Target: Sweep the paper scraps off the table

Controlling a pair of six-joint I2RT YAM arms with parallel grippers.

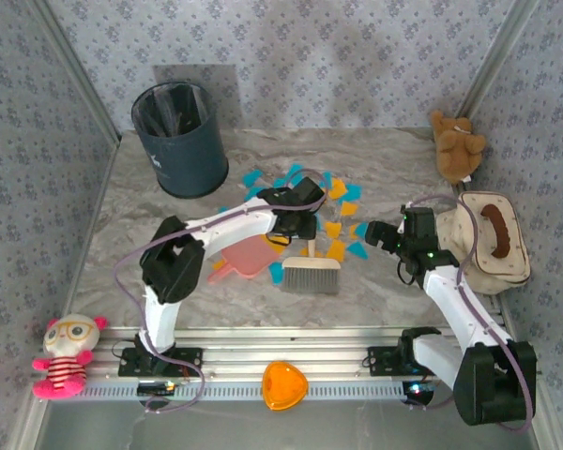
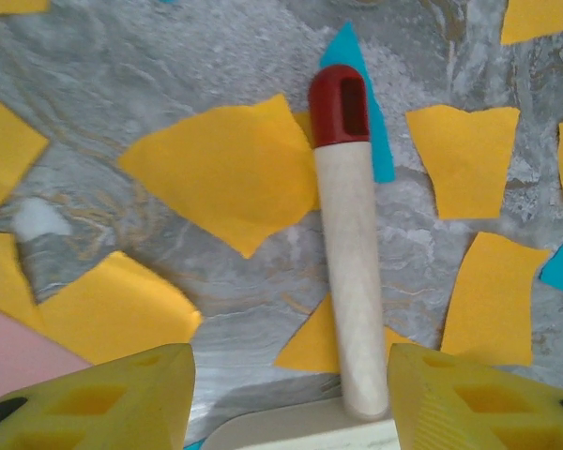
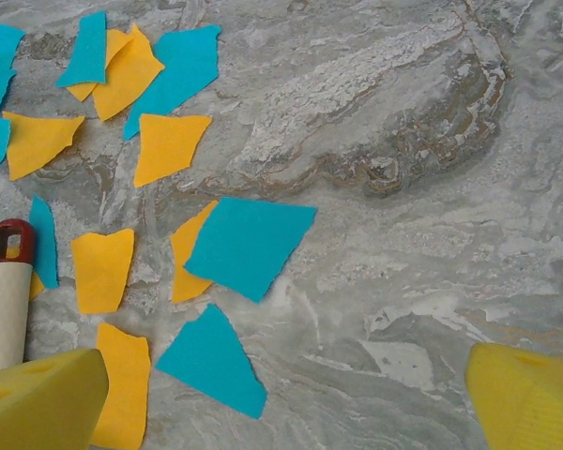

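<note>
The grey marble tabletop [image 1: 131,216] lies under both hands.

Back and to the left of the left hand [image 2: 291,389] stands a dark blue bin [image 1: 180,141]. A black bag lines it. I cannot tell what is at the bottom.

Just right of the right hand [image 3: 286,398] is a beige cloth basket [image 1: 511,272]. A long brown thing [image 1: 496,230] lies in it.

A flat pink dustpan [image 1: 244,261] lies near the left hand, on its left side.

A brush [image 1: 311,277] lies under the left hand, bristles toward the arms. Its wooden handle [image 2: 349,281] has a red cap. The left hand is partly open, with one yellow finger on each side of the handle. One finger is right beside the handle and the other is apart from it. It has no squeeze on the handle yet.

An orange heart-shaped dish [image 1: 283,384] sits on the rail, between the arm bases.

The paper scraps [image 3: 249,244], blue and orange, lie flat on the tabletop. They are under and around the left hand, some under the brush handle. More lie below and to the left of the right hand. The right hand is wide open and holds nothing.
</note>
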